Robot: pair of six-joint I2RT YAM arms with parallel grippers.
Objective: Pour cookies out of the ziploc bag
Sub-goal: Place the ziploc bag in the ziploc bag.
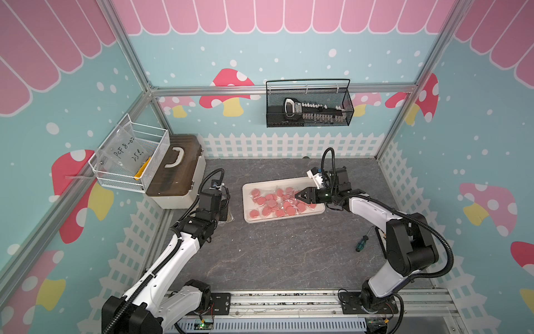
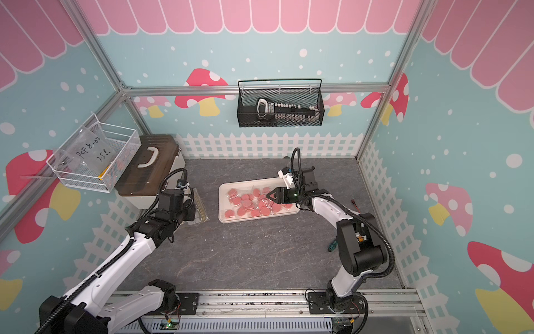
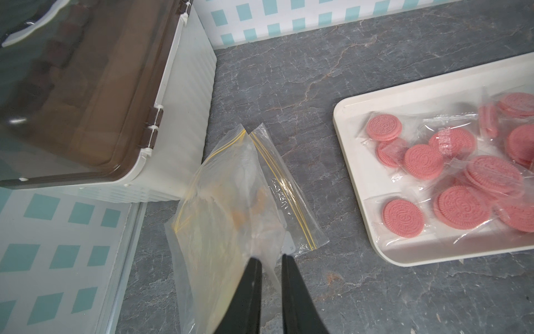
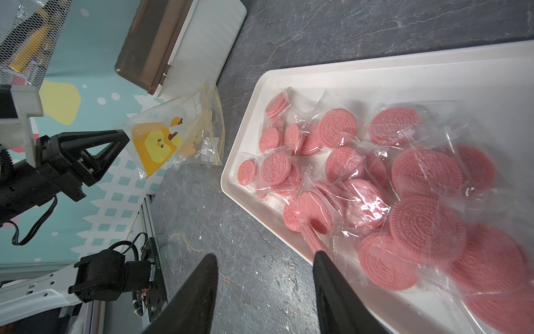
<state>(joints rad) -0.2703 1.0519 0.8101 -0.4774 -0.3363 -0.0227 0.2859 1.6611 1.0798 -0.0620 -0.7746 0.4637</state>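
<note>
Cookies [image 3: 423, 157] lie in tray [image 3: 404, 97]; ziploc bag [image 3: 225, 202] just beside it, bottom pinched by left hand [image 3: 271, 257], mouth pointing away; right hand [image 4: 264, 254] spread.

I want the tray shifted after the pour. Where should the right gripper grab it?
Probably pinch the white tray's far long rim from above: the lip is thin and raised, and the strip just inside it is bare of cookies, leaving room for a finger.
</note>
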